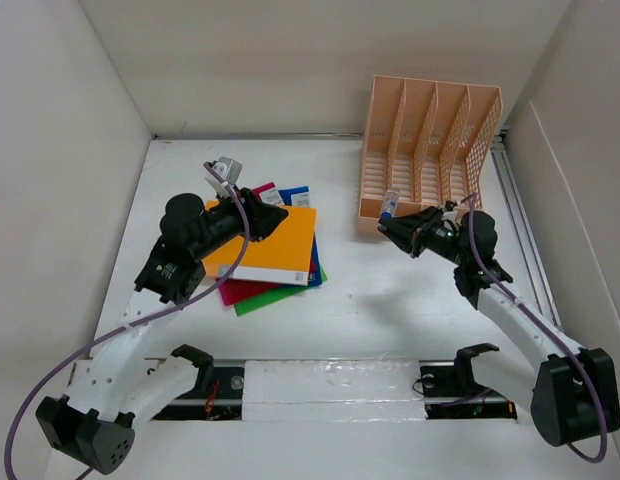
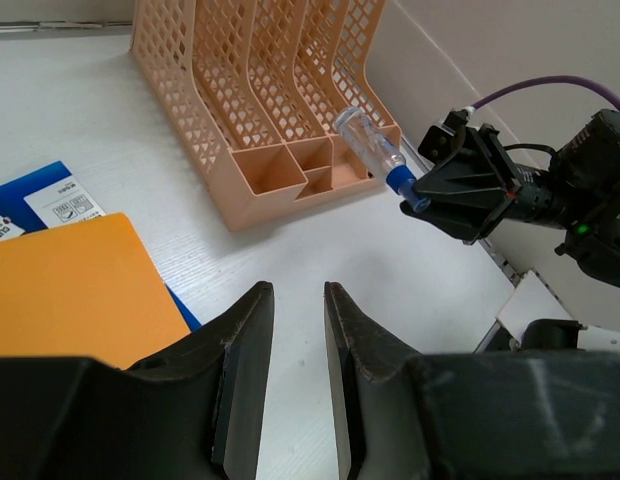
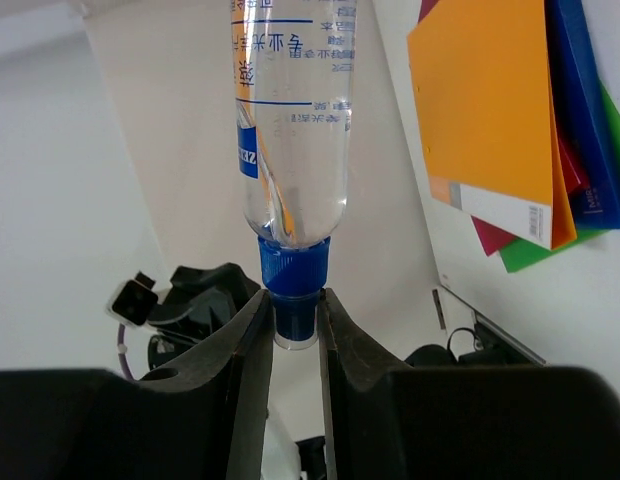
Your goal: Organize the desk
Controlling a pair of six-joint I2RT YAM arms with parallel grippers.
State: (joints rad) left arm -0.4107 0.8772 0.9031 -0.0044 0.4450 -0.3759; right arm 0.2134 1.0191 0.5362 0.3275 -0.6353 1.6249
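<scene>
Desk (image 1: pixel 390 310) with right gripper (image 3: pixel 295 335) pinching bottle (image 3: pixel 295 130) by its cap (image 3: pixel 293 275) alone, left gripper (image 2: pixel 298 330) narrowly parted, empty; so slight a hold may let it slip.

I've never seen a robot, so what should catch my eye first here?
The right gripper pinches a clear bottle by its blue cap, in front of the peach file rack at far right. To the left lies a fanned stack of folders, orange on top, the left gripper open over its edge.
</scene>
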